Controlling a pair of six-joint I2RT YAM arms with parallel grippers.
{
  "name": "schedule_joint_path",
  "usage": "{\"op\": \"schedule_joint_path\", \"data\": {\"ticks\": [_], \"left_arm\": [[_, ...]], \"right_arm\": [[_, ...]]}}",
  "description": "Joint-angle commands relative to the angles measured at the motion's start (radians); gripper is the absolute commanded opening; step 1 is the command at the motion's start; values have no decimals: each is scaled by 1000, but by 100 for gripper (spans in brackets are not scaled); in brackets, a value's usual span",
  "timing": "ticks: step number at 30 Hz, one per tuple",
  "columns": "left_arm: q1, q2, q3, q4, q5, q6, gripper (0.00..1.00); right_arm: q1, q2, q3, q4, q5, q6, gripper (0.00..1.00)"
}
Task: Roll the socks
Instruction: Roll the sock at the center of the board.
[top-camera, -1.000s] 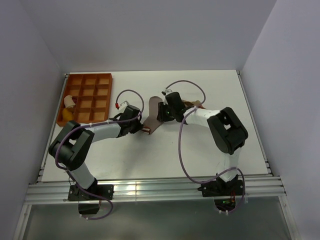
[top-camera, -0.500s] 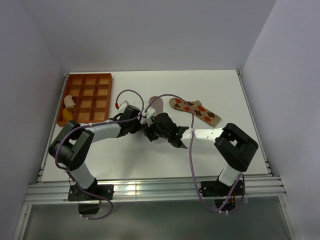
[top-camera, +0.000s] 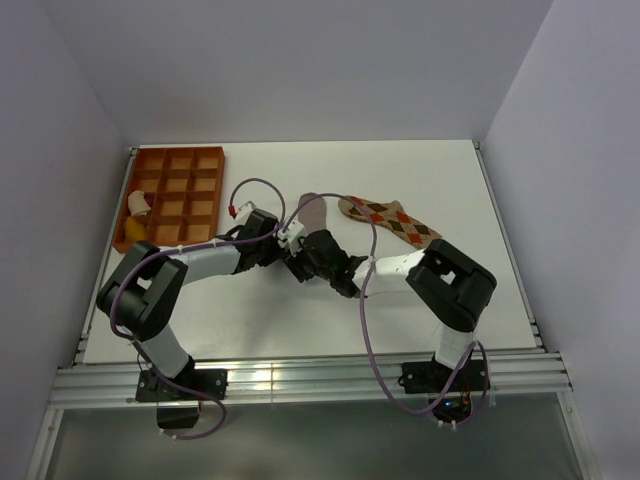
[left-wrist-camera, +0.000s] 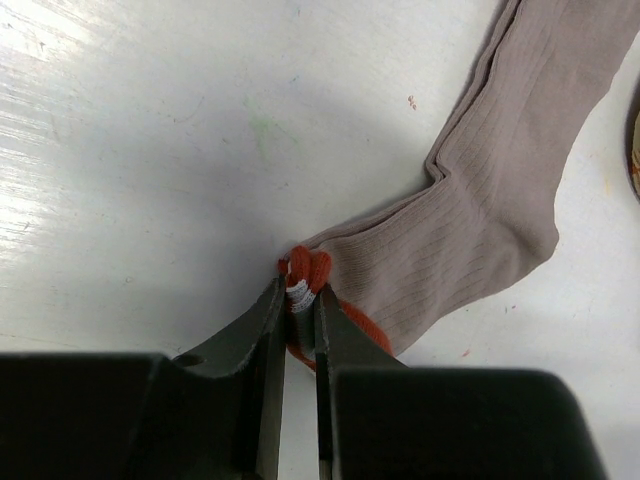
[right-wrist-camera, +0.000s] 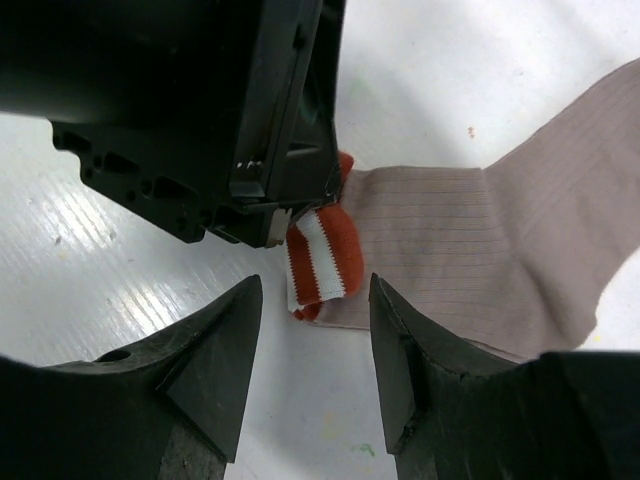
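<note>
Left claw (left-wrist-camera: 300, 293) pinches the grey sock (left-wrist-camera: 480, 190) by its striped cuff (right-wrist-camera: 322, 258). Right claw (right-wrist-camera: 312, 288) gapes wide either side of that cuff, holding nothing. The sock trails far across mid-table, argyle sock (top-camera: 392, 221) to its right. Best play: right closes squarely on the cuff, then both roll it tight and even.

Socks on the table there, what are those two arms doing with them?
The left arm's fingers are shut on the red-and-white striped cuff of the grey-brown sock, which lies mostly flat on the white table. The right arm's fingers stand open at that cuff, not gripping it. The argyle sock lies flat and apart, farther back. Neither sock is rolled yet.
</note>
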Motion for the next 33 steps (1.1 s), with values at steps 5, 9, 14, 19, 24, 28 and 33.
{"op": "schedule_joint_path", "data": {"ticks": [5, 9, 14, 19, 24, 28, 33], "left_arm": [[-8, 0, 14, -48, -1, 39, 0], [-8, 1, 16, -42, 16, 42, 0], [-8, -8, 11, -39, 26, 37, 0], [-8, -11, 4, -38, 39, 20, 0], [-8, -16, -13, -25, 45, -15, 3], [-6, -37, -24, -18, 33, -36, 8], [-8, -37, -7, -28, 28, -26, 0]], "right_arm": [[12, 68, -24, 85, -43, -59, 54], [12, 105, -1, 68, -43, -61, 54], [14, 131, 12, 56, -27, -56, 45], [17, 136, 19, 27, -6, -43, 18], [17, 131, 48, -53, -12, -3, 0], [9, 123, 67, -104, -42, 37, 0], [-20, 97, 72, -136, -64, 72, 9]]}}
